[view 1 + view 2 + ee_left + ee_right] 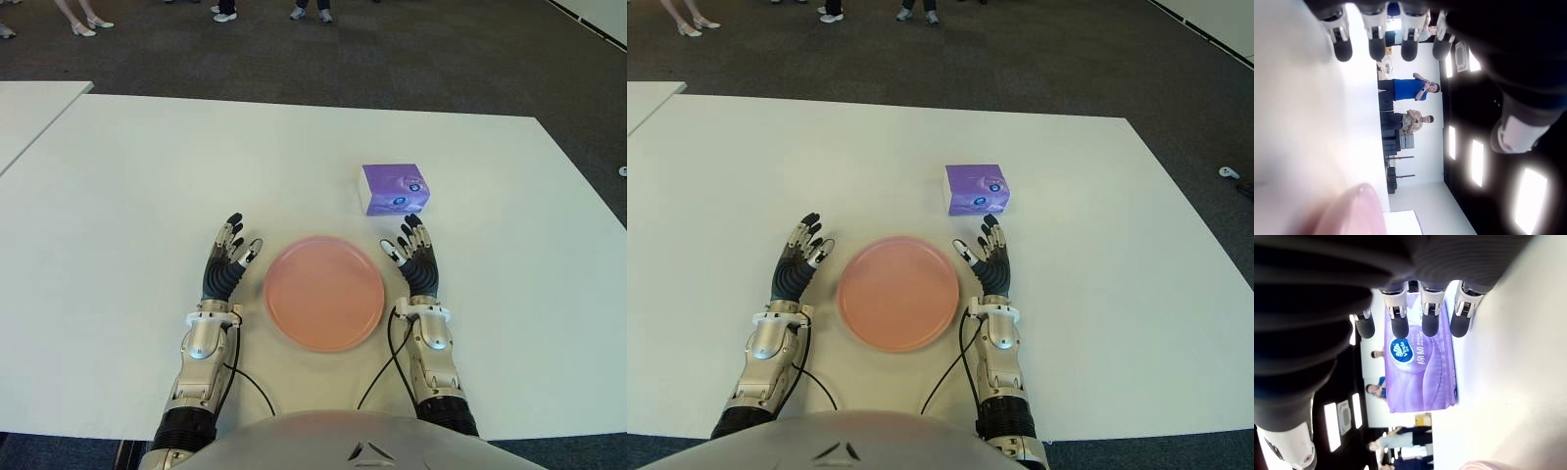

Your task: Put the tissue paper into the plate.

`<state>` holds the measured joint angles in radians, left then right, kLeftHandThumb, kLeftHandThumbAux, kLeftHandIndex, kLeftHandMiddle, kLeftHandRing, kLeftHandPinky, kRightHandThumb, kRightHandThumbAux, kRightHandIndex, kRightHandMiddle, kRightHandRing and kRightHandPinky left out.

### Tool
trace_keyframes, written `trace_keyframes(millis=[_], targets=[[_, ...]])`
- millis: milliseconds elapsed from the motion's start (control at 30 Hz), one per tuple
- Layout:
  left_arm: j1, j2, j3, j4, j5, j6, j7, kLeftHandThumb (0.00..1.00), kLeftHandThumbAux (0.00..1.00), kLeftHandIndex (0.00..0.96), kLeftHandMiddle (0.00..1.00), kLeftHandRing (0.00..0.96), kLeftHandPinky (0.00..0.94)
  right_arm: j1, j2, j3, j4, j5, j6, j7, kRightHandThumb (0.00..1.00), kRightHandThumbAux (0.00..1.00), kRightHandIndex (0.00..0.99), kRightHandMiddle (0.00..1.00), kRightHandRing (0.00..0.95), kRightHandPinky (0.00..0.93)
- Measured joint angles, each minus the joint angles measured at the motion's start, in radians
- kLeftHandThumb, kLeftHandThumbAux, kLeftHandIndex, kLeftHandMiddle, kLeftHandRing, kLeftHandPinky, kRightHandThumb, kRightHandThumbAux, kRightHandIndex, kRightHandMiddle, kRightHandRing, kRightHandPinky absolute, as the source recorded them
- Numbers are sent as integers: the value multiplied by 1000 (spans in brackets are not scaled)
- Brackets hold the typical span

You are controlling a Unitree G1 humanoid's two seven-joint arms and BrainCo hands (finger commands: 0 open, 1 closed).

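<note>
Matte white table (127, 196), round pink plate (324, 292), boxy purple tissue pack (395, 188), both hands spread empty.

Purple tissue pack (395, 188) with blue-and-white round logo, salmon-pink plate (324, 292), white table (127, 196), dark grey carpet (392, 59)

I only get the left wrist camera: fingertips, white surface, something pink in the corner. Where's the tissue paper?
Observer: The purple tissue pack lies on the table, just beyond the right hand, ungrasped.
Operator: And the pink thing?
Observer: A plate with nothing on it, between both hands.
Operator: Is my hand near it?
Observer: The left hand shows just left of the plate, fingers extended, holding nothing.
</note>
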<state>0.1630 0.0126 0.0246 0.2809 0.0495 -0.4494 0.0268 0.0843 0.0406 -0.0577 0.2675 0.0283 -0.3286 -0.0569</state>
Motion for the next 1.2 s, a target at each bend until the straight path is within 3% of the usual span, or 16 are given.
trace_keyframes(millis=[1200], targets=[[-22, 3, 6, 37, 8, -33, 19, 0, 537, 0, 0, 0, 0, 35, -1, 4, -54, 3, 34, 20, 137, 719, 0, 15, 0, 29]])
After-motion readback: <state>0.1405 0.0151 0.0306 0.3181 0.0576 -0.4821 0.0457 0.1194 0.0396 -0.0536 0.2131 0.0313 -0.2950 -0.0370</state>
